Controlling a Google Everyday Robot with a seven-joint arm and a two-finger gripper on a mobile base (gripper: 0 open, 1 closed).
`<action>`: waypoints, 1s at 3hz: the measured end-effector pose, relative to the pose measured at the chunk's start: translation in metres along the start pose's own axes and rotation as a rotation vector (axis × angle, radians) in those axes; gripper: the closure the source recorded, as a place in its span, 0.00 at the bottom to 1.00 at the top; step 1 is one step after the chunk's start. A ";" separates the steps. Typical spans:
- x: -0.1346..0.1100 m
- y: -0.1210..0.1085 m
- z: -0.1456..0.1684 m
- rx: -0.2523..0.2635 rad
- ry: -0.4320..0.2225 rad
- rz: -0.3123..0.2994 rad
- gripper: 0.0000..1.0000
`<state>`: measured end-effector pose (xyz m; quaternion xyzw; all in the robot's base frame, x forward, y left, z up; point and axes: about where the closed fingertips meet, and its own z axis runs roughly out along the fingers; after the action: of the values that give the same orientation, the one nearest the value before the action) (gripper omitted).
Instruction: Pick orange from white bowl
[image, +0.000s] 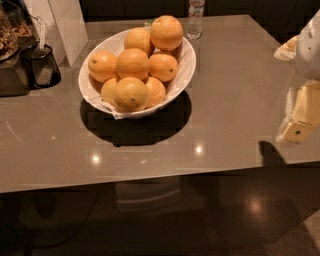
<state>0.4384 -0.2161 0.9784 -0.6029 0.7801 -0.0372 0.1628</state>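
Observation:
A wide white bowl (186, 64) stands on the grey-brown table (230, 100), left of centre at the back. It holds several oranges piled up. One deep-orange orange (132, 63) lies in the middle of the pile and another (166, 32) sits on top at the back. A yellower orange with a dark stem spot (130, 94) is at the front. One with a green stem dot (102, 65) is at the left. My gripper (299, 122) hangs at the right edge of the view, above the table's front right part, well apart from the bowl and holding nothing that I can see.
A clear water bottle (195, 20) stands just behind the bowl on the right. A black mesh cup (44, 65), a white board (67, 25) and a container of nuts (9, 40) stand at the back left. The table's front edge (150, 180) runs across the lower middle.

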 end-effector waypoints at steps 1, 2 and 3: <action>0.000 0.000 0.000 0.000 0.000 0.000 0.00; -0.007 -0.007 0.000 0.008 -0.004 -0.017 0.00; -0.025 -0.035 0.011 -0.021 -0.051 -0.027 0.00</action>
<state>0.4794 -0.2004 0.9820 -0.6160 0.7678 -0.0158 0.1754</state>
